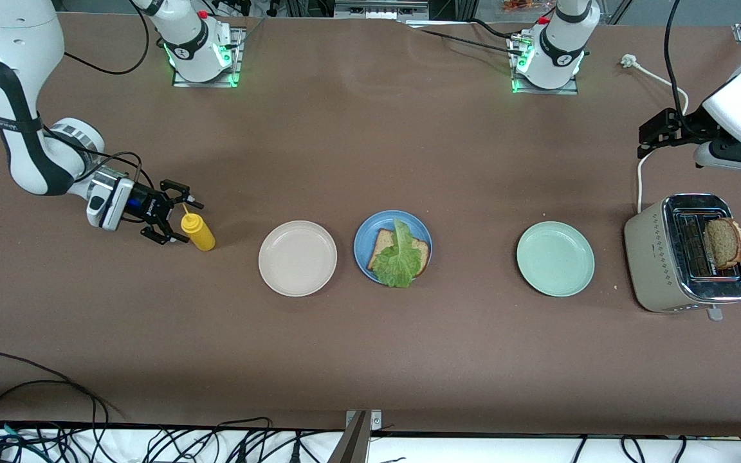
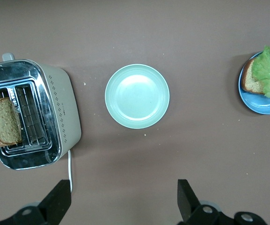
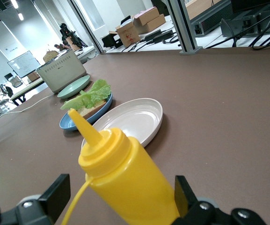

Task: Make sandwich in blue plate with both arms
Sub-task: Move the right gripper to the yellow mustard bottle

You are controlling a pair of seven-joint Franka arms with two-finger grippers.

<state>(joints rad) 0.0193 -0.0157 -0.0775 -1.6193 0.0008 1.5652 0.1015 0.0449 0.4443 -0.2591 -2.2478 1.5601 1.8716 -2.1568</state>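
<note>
Sitting near the middle of the brown table (image 1: 370, 141), the blue plate (image 1: 364, 239) is carrying one slice of brown bread (image 1: 383, 245) with a ruffled green lettuce leaf (image 1: 400, 257) lying on top of it; no second slice is covering the leaf. A beige plate (image 1: 298, 258) is resting just beside the blue plate toward the right arm's end of the table, and a pale mint-green plate (image 1: 555, 258) is lying farther off toward the left arm's end. A cream and chrome toaster (image 1: 650, 257) is standing at the left arm's end, with a second slice of brown bread (image 1: 724, 242) sticking up out of one of its slots; a white cord (image 1: 639, 186) is running away from its body.

The right gripper (image 1: 177, 220) is reaching low at the right arm's end of the table, its jaws standing wide apart on either side of an upright yellow squeeze bottle (image 1: 197, 232). In the right wrist view the bottle (image 3: 125, 180) is filling the gap between the two fingers (image 3: 55, 194), but neither finger is pressing on it.

The left gripper (image 1: 648, 136) is hovering above the table beside the toaster, jaws spread fully and holding nothing; its wrist view is looking straight down on the toaster (image 2: 60, 112) and the mint-green plate (image 2: 137, 96).
</note>
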